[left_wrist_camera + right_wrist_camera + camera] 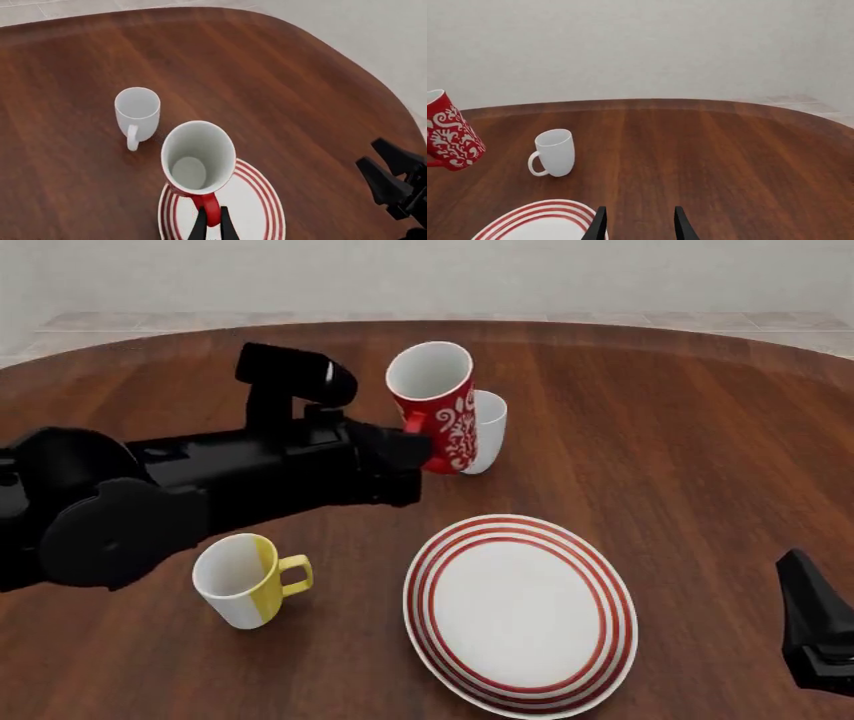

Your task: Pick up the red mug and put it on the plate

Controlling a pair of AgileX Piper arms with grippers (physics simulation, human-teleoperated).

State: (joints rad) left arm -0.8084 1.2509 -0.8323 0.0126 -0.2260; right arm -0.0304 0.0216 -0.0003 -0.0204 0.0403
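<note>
Left gripper (211, 226) was clamped on the red mug (438, 410) handle, held tilted above table; rigid, likely slick ceramic, handle gave the surest hold.

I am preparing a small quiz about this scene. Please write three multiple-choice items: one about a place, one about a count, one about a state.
1. Where is the red mug?
A. lying on the plate
B. held in the air by the left gripper
C. standing beside the yellow-and-white mug

2. How many mugs are visible?
A. two
B. three
C. four

3. How are the jaws of the right gripper?
A. open, holding nothing
B. shut on the white mug
C. shut on the plate

Key: 1 B, its handle is pinched and it hangs tilted; 2 B, red, white, yellow-and-white; 3 A, nothing sits between them.
</note>
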